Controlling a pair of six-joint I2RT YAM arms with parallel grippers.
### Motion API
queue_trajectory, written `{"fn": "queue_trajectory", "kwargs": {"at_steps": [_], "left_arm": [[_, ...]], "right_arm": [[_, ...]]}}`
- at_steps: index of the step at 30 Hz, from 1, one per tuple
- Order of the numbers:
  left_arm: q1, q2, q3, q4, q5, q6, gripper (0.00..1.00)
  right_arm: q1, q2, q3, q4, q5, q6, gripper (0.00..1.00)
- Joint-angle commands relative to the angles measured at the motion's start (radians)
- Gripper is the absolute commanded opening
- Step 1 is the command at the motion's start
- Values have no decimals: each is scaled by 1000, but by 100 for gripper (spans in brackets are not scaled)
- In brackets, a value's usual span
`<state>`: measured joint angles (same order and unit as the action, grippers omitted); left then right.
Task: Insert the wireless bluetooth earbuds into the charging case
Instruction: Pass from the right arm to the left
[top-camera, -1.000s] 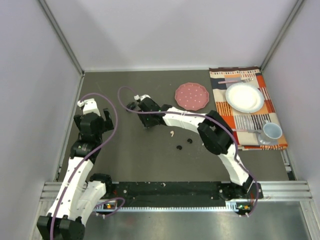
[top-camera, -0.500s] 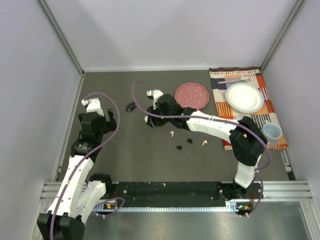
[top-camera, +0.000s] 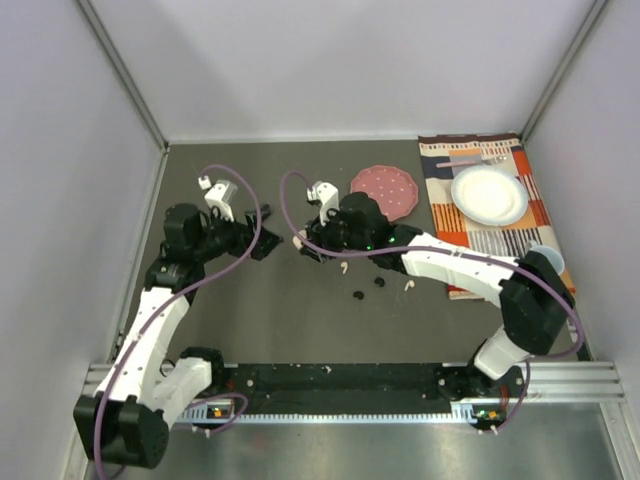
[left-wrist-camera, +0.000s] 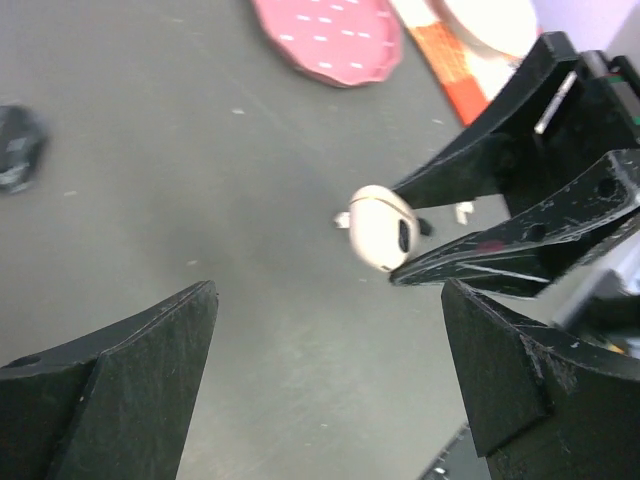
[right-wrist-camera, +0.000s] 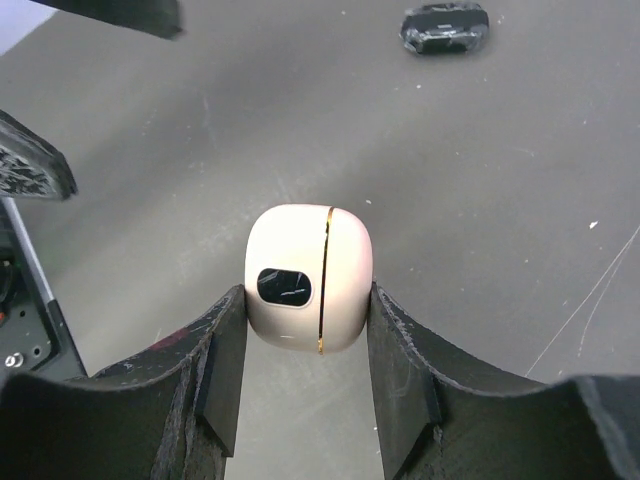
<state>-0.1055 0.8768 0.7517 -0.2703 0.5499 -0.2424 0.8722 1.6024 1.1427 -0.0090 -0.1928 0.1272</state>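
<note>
My right gripper (right-wrist-camera: 305, 300) is shut on a closed white charging case (right-wrist-camera: 308, 278) with a dark oval window and a gold seam, held off the table. In the top view the case (top-camera: 299, 240) sits at my right gripper (top-camera: 306, 245). My left gripper (left-wrist-camera: 328, 300) is open and empty, facing the case (left-wrist-camera: 382, 227); in the top view it (top-camera: 264, 244) is just left of it. Two white earbuds (top-camera: 343, 267) (top-camera: 407, 285) and two black earbuds (top-camera: 358, 295) (top-camera: 379, 282) lie on the table. A black case (right-wrist-camera: 445, 27) lies beyond.
A pink disc (top-camera: 383, 192) lies behind the right gripper. A striped placemat (top-camera: 500, 250) at the right holds a white plate (top-camera: 489, 194), a fork and a cup (top-camera: 544, 263). Grey walls enclose the table on three sides.
My left gripper has swung right to face the right gripper. The right arm has shifted right and holds the white case lifted near the table's middle.
</note>
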Motion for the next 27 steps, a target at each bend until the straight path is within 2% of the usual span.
{"fn": "queue_trajectory", "kwargs": {"at_steps": [1,4,13,18,22,27], "left_arm": [[1,85,80,74,373,-61,99],[0,129,97,86,474,-101,96],[-10,205,155,36,505,-146,93],[-29,240,181,16,475,-147,90],[-40,271,204,-73,427,-106,88],[-72,309,222,-83,406,-106,81]], "right_arm": [[-2,-113,-47,89,-57,-49,5],[-2,-171,-90,121,-74,-43,5],[-1,-231,-116,89,-85,-80,5],[4,-231,-109,76,-86,-89,5],[7,-231,-104,73,-82,-90,5],[14,-220,-100,86,-88,-80,5]]}}
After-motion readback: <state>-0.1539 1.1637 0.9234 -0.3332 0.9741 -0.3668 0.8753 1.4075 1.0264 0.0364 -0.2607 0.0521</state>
